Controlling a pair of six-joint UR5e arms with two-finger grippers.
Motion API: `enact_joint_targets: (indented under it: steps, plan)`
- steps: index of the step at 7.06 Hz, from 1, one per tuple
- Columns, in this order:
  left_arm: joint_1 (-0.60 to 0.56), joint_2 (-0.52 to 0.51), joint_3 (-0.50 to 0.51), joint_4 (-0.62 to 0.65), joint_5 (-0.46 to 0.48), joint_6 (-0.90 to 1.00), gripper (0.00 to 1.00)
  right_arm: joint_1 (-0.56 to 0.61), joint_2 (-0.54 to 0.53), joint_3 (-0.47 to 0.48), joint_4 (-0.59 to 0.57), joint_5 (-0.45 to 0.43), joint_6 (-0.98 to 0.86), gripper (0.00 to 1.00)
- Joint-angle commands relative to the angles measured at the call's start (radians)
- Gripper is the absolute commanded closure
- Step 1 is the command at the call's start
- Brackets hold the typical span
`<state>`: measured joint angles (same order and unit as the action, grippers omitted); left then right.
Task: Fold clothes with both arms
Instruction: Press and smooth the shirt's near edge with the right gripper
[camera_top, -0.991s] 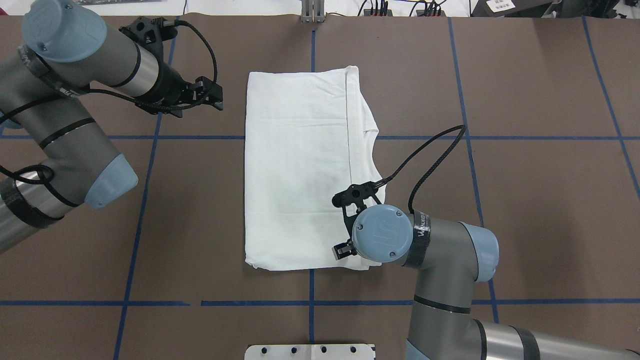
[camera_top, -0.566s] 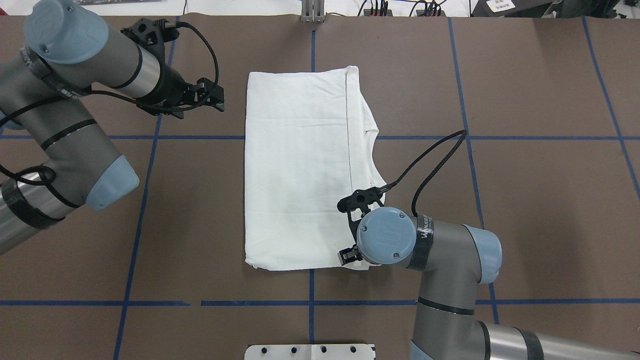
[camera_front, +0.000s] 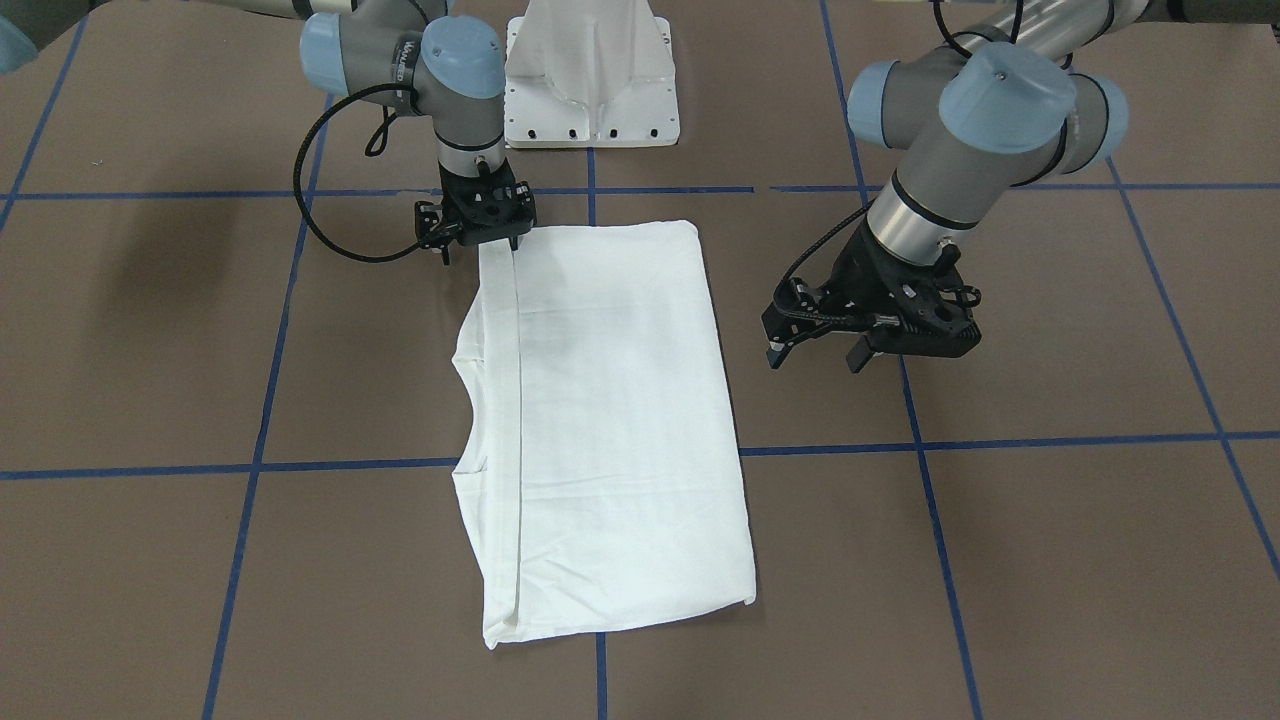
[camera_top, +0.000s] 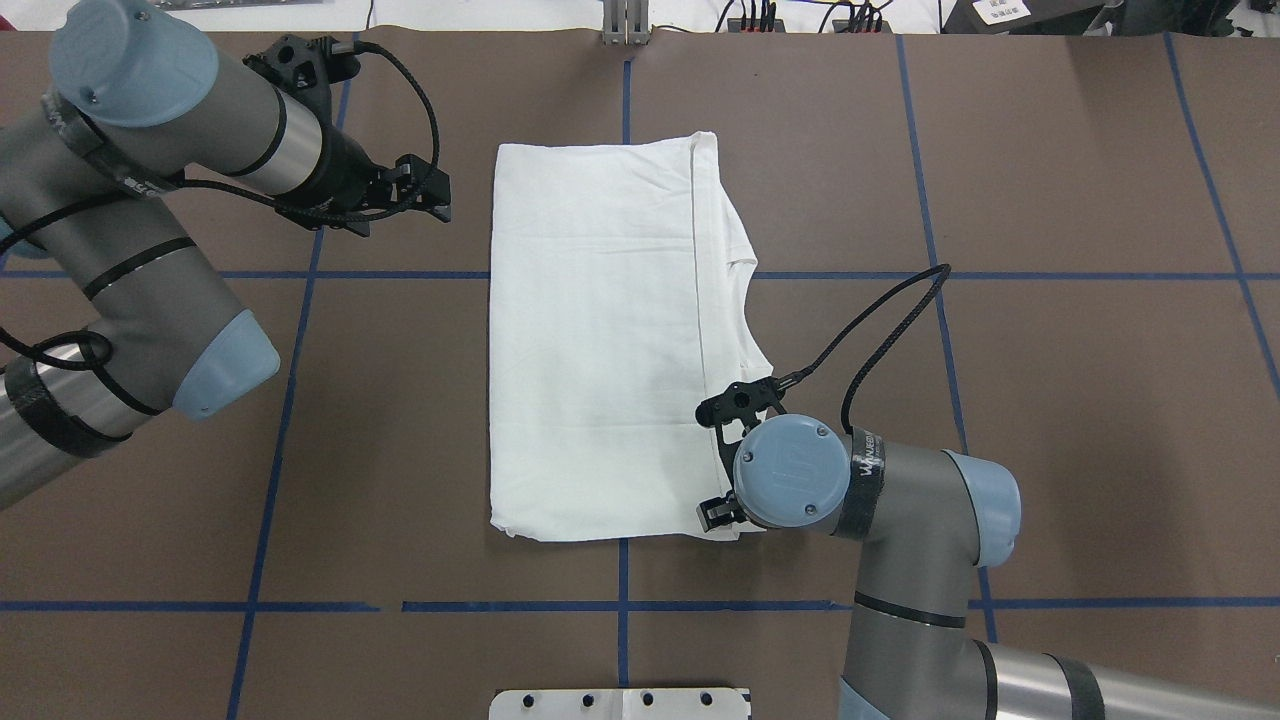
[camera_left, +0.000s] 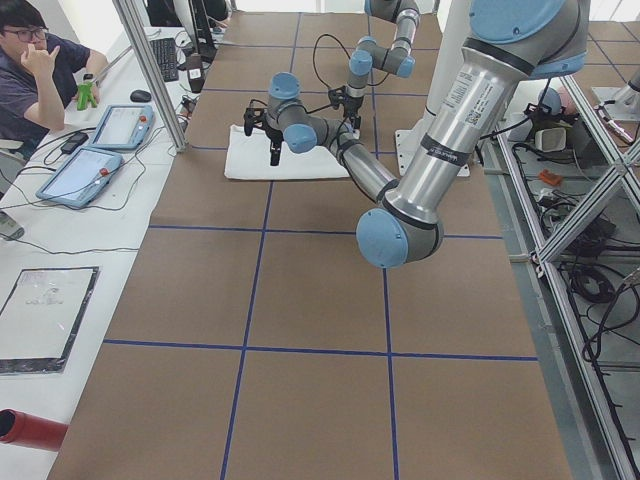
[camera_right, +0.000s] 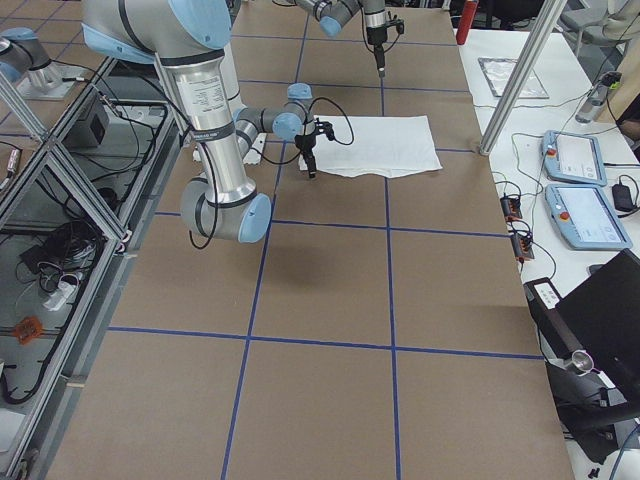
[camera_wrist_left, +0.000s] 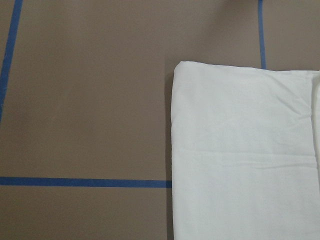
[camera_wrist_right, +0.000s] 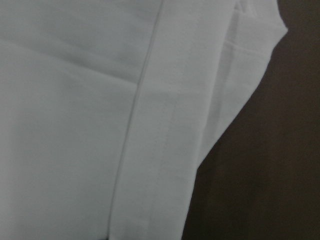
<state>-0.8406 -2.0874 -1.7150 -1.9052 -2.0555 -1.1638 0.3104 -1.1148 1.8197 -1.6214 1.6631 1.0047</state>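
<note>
The right claw (camera_front: 480, 250) is seen pointed straight down at the corner of the T-shirt (camera_top: 590, 340) nearest the base on the robot's right, its fingers spread apart and released. One fingertip is placed at the cloth's edge and the other just outside it over bare brown surface (camera_top: 1050, 400); whether the cloth is actually touched cannot be told. In the right wrist view the frame is filled mostly by white fabric, crossed by a long seam. The left claw (camera_top: 440, 198) is held above bare surface just beside the shirt's far corner on the robot's left, apart from the cloth, its two fingers also spread and nothing gripped between them. The shirt itself is laid flat in the middle of the surface, folded into a long rectangle. A narrower layer is exposed along the edge on the robot's right, where a curved notch is cut into the outline. The surface is marked into squares by blue tape lines (camera_top: 1100, 275), two of which are covered in part by the shirt.
</note>
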Motion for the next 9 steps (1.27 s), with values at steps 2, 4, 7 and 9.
enact_joint_targets:
  steps: [2,4,7,9]
  plan:
    - [0.020,-0.003,0.002,-0.002,0.000,-0.005,0.00,0.035,-0.042,0.027,0.000,0.029,0.003,0.00]
    - [0.026,-0.005,0.005,-0.002,0.002,-0.007,0.00,0.039,-0.097,0.065,0.000,0.027,0.005,0.00]
    - [0.034,-0.006,0.005,-0.002,0.002,-0.008,0.00,0.064,-0.206,0.173,0.000,0.029,0.003,0.00]
    - [0.034,-0.006,0.005,-0.002,0.002,-0.004,0.00,0.091,-0.142,0.168,0.000,0.026,0.002,0.00]
